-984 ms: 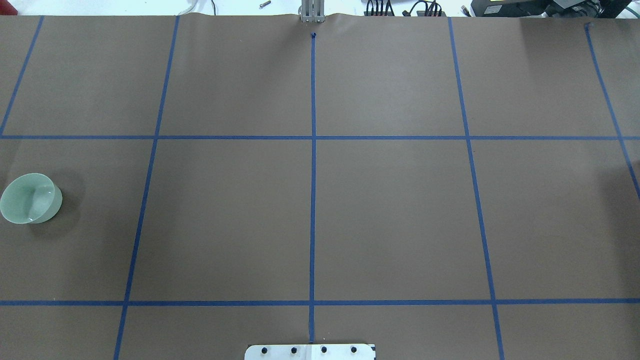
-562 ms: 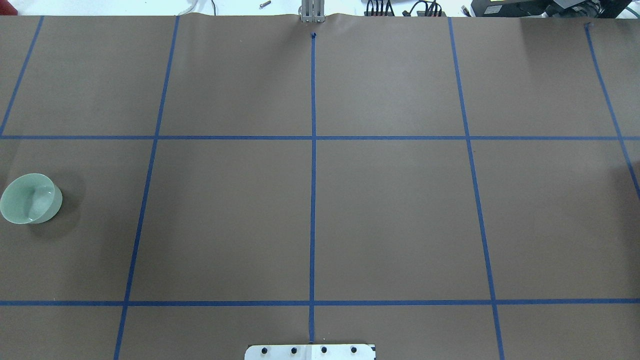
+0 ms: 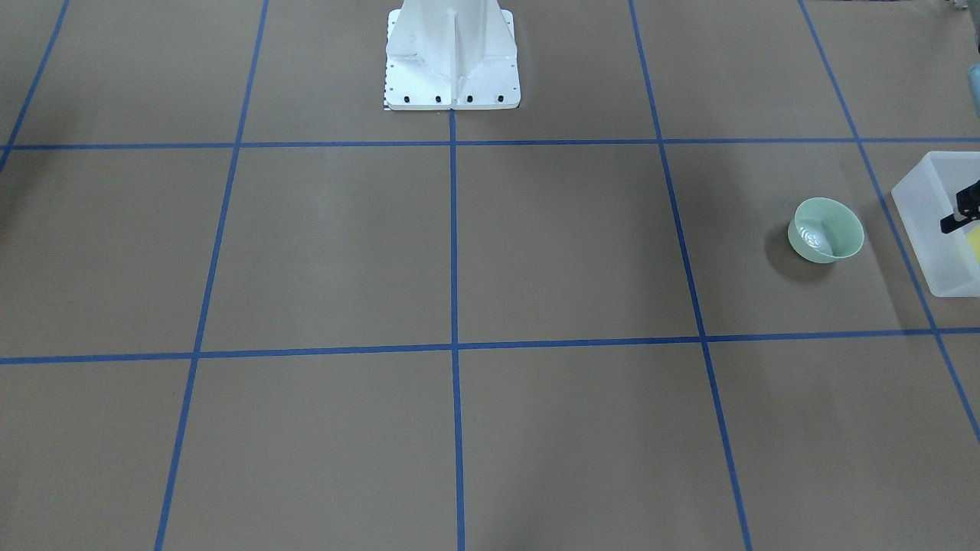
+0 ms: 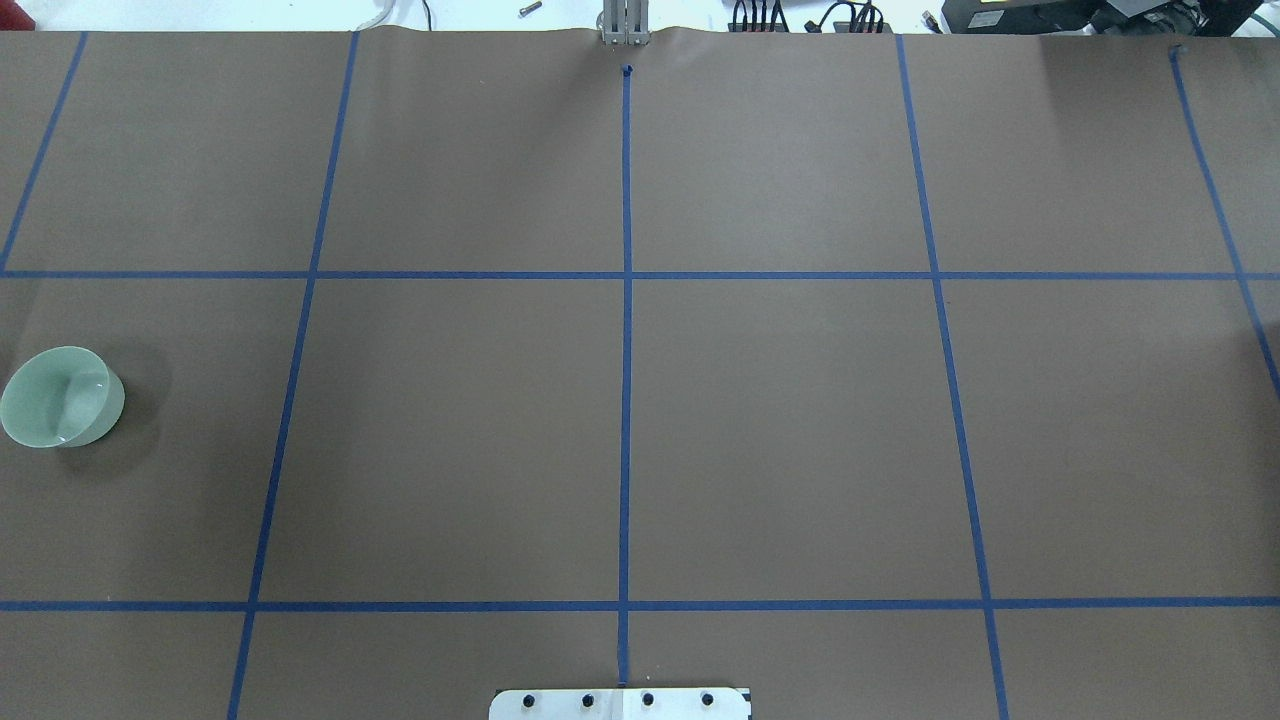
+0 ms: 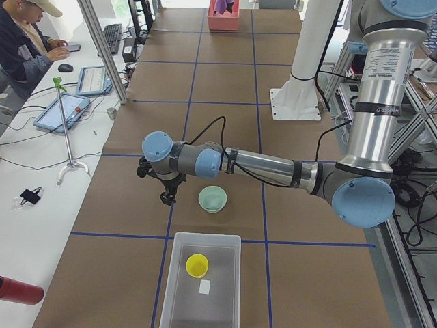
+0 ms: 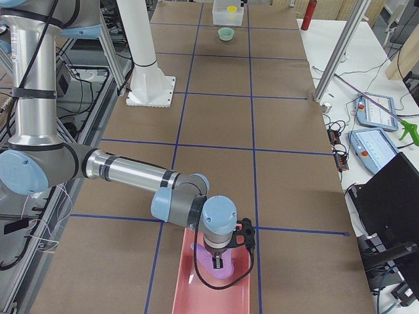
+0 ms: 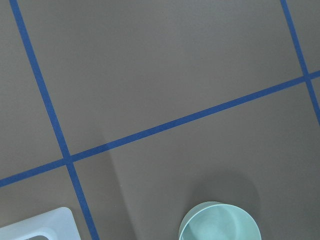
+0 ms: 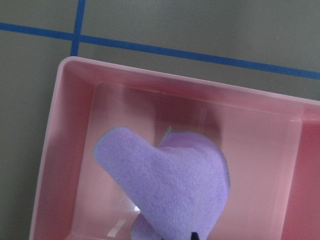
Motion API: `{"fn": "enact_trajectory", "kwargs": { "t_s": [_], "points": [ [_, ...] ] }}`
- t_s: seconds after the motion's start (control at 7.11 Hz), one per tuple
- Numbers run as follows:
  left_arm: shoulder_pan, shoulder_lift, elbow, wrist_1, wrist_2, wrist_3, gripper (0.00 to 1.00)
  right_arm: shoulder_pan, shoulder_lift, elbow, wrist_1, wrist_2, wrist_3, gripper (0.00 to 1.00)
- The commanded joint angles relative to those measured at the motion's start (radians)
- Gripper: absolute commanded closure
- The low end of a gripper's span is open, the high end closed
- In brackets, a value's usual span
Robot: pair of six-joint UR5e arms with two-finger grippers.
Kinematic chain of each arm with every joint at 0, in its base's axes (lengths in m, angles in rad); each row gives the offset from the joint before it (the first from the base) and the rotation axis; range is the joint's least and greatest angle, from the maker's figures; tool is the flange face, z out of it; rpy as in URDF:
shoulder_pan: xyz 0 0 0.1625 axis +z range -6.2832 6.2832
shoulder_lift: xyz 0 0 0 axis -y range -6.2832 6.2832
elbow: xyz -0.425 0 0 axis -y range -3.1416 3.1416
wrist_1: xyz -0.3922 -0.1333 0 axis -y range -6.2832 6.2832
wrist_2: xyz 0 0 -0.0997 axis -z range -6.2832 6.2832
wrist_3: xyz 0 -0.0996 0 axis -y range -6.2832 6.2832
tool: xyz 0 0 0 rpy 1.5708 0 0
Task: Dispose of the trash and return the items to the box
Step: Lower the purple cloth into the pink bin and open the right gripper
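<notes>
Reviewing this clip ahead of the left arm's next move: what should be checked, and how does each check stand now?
1. The yellow cup sits in the box: ok.
2. The mint bowl stands upright on the table, outside the box: ok.
3. The mint bowl is empty: ok.
4. Free room in the box beside the yellow cup: ok.
5. The left gripper has its fingers open: cannot tell.
6. The right gripper is far from the mint bowl, over the pink bin: ok.

Blue tape grid (image 4: 626, 400) on brown table paper (image 4: 790, 440).
</notes>
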Motion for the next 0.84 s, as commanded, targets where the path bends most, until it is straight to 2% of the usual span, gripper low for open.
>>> {"fn": "enact_trajectory", "kwargs": {
  "t_s": [0.0, 0.14, 0.28, 0.42, 0.56, 0.7],
  "points": [
    [0.029, -0.005, 0.005, -0.009, 0.01, -0.037, 0.08, -0.007, 0.0, -0.01, 0.005, -0.003, -0.001, 0.0],
    [0.063, -0.005, 0.042, -0.086, 0.012, -0.115, 0.08, -0.007, 0.012, 0.002, 0.005, -0.003, -0.001, 0.0],
    [0.118, -0.005, 0.1, -0.227, 0.074, -0.208, 0.08, -0.019, 0.015, 0.012, 0.005, -0.004, 0.0, 0.0],
    [0.153, -0.003, 0.213, -0.409, 0.14, -0.248, 0.09, -0.025, 0.018, 0.031, 0.006, -0.003, 0.002, 0.0],
    [0.185, 0.007, 0.252, -0.528, 0.139, -0.31, 0.09, -0.025, 0.017, 0.059, 0.005, 0.002, 0.002, 0.0],
    [0.213, 0.053, 0.242, -0.593, 0.141, -0.335, 0.09, -0.025, 0.017, 0.065, 0.005, 0.002, 0.002, 0.0]
  ]
}}
